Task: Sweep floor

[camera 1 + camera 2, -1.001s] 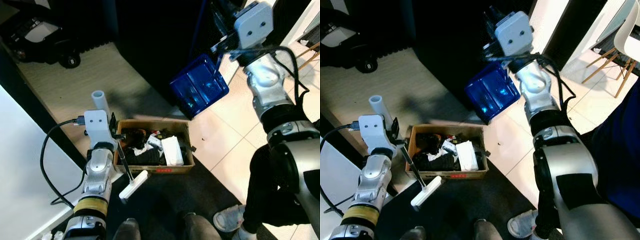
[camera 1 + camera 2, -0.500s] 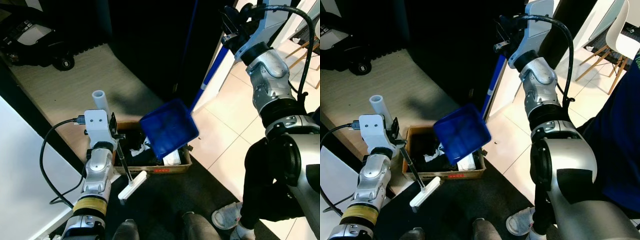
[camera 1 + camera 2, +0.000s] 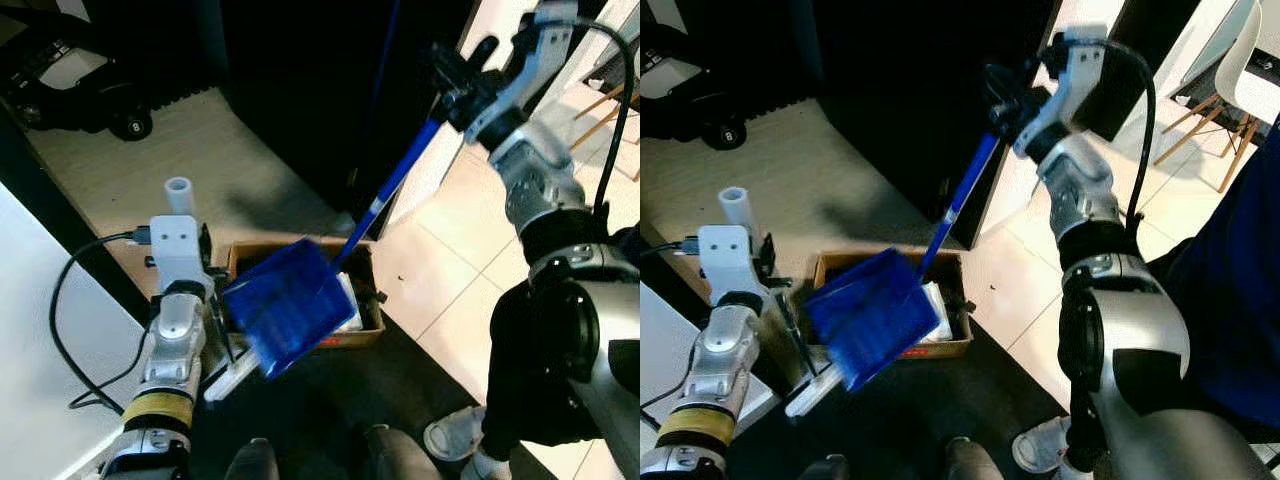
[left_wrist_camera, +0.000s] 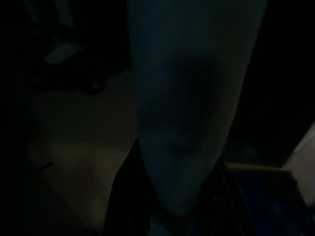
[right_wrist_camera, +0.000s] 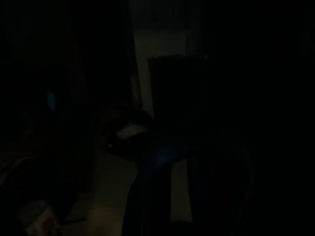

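Blue dustpan (image 3: 288,318): tilted and blurred, it hangs in front of the cardboard box, covering much of the box's left part and touching nothing that can be made out.
Dustpan handle (image 3: 395,190): a long blue pole with a pale band partway down, slanting from the pan up to the right gripper.
Right gripper (image 3: 455,82): raised high against the dark doorway, its black fingers pinched around the top of the handle.
Left gripper (image 3: 225,335): low on the robot's left, just beside the box; its fingers are closed on the white tube atop a thin dark stick that ends in the white brush head.
White brush head (image 3: 818,392): hangs over the dark mat near the box's front left corner, partly hidden by the pan.
Cardboard box (image 3: 362,322): sits where the pale floor meets the dark mat, holding dark and white odds and ends.
White tube (image 3: 178,193): stands upright above the left wrist.
Shoe (image 3: 455,440): a person's pale shoe rests on the tiles by the robot's right side.
Wrist views: too dark to tell much.
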### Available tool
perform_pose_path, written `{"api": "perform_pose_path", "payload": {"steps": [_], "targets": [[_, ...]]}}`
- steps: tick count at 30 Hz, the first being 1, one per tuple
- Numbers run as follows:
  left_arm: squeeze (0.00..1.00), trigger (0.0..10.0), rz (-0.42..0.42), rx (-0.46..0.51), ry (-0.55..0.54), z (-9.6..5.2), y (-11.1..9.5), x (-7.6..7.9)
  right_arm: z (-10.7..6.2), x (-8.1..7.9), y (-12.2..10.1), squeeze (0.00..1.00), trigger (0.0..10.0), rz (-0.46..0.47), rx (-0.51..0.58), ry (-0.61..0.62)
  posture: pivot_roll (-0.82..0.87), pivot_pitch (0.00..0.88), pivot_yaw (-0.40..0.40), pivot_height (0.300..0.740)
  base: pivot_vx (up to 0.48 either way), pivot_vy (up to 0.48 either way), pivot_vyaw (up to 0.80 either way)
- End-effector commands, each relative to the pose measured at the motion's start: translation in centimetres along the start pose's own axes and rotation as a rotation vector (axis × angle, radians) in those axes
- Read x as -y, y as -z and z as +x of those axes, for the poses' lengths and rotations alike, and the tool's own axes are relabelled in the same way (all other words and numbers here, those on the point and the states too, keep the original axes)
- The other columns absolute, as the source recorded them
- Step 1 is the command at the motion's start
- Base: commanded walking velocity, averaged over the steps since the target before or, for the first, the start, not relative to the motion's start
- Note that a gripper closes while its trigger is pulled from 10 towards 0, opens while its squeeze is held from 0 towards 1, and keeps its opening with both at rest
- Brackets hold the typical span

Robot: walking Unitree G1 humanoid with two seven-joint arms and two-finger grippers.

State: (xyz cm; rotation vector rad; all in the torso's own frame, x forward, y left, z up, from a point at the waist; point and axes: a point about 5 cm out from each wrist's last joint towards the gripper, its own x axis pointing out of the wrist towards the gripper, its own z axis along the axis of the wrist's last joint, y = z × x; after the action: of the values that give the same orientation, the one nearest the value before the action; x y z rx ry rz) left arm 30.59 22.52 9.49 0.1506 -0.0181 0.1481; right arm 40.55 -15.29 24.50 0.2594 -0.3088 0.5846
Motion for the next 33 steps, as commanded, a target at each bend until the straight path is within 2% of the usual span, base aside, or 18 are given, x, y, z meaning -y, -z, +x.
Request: {"api": "perform_pose_path", "payload": {"steps": [1, 8, 10, 13, 15, 17, 20, 21, 23, 25, 29, 33], "targets": [[0.0, 10.0, 0.029, 0.043, 0.009, 0.2, -1.1, -0.3, -0.4, 0.4, -0.5, 0.0, 10.0, 0.015, 0.068, 0.04, 0.02, 0.072, -0.105, 0.74, 0.0, 0.0, 0.0], [0.0, 10.0, 0.006, 0.045, 0.009, 0.4, -1.3, -0.3, -1.4, -0.1, 1.4, 0.0, 10.0, 0.038, 0.05, 0.048, 0.02, 0.063, -0.085, 0.74, 0.0, 0.0, 0.0], [0.0, 10.0, 0.024, 0.033, 0.021, 0.4, -1.4, -0.3, -1.9, -0.8, 2.7, 0.0, 10.0, 0.007, -0.032, -0.001, 0.02, 0.066, -0.079, 0.74, 0.0, 0.0, 0.0], [0.0, 10.0, 0.05, 0.022, 0.024, 0.4, -1.3, -0.5, -2.2, -1.2, 3.2, 0.0, 10.0, 0.0, -0.068, -0.023, 0.01, 0.067, -0.076, 0.74, 0.0, 0.0, 0.0], [0.0, 10.0, 0.121, 0.0, 0.018, 0.1, -1.0, -1.1, -2.7, -1.5, 4.2, 0.0, 10.0, 0.023, -0.119, -0.034, 0.01, 0.069, -0.074, 0.74, 0.0, 0.0, 0.0], [0.0, 10.0, 0.142, -0.013, 0.01, 0.0, -0.9, -1.6, -3.0, -1.6, 4.7, 0.0, 10.0, 0.039, -0.146, -0.037, 0.01, 0.07, -0.071, 0.74, 0.0, 0.0, 0.0], [0.0, 10.0, 0.213, -0.029, -0.014, -0.4, -1.4, -3.7, -3.9, -1.7, 5.5, 0.0, 10.0, 0.086, -0.208, -0.043, 0.01, 0.072, -0.069, 0.74, 0.0, 0.0, 0.0], [0.0, 10.0, 0.219, -0.033, -0.028, -0.4, -1.7, -4.4, -4.1, -1.7, 5.7, 0.0, 10.0, 0.093, -0.234, -0.051, 0.01, 0.074, -0.071, 0.74, 0.0, 0.0, 0.0], [0.0, 10.0, 0.219, -0.036, -0.037, -0.5, -1.8, -4.9, -4.3, -1.7, 5.8, 0.0, 10.0, 0.096, -0.251, -0.056, 0.01, 0.074, -0.071, 0.74, 0.0, 0.0, 0.0], [0.0, 10.0, 0.228, -0.054, -0.053, -0.4, -2.1, -5.8, -4.6, -1.7, 6.3, 0.0, 10.0, 0.061, -0.301, -0.058, 0.02, 0.075, -0.077, 0.74, 0.0, 0.0, 0.0], [0.0, 10.0, 0.193, -0.093, -0.062, -0.7, -1.6, -5.7, -4.9, -1.9, 7.1, 0.0, 10.0, 0.024, -0.325, -0.045, 0.02, 0.076, -0.076, 0.74, 0.0, 0.0, 0.0], [0.0, 10.0, 0.179, -0.187, -0.083, -1.7, 0.2, -5.0, -5.9, -2.1, 8.9, 0.0, 10.0, 0.013, -0.351, 0.019, 0.03, 0.08, -0.07, 0.74, 0.0, 0.0, 0.0]]}}
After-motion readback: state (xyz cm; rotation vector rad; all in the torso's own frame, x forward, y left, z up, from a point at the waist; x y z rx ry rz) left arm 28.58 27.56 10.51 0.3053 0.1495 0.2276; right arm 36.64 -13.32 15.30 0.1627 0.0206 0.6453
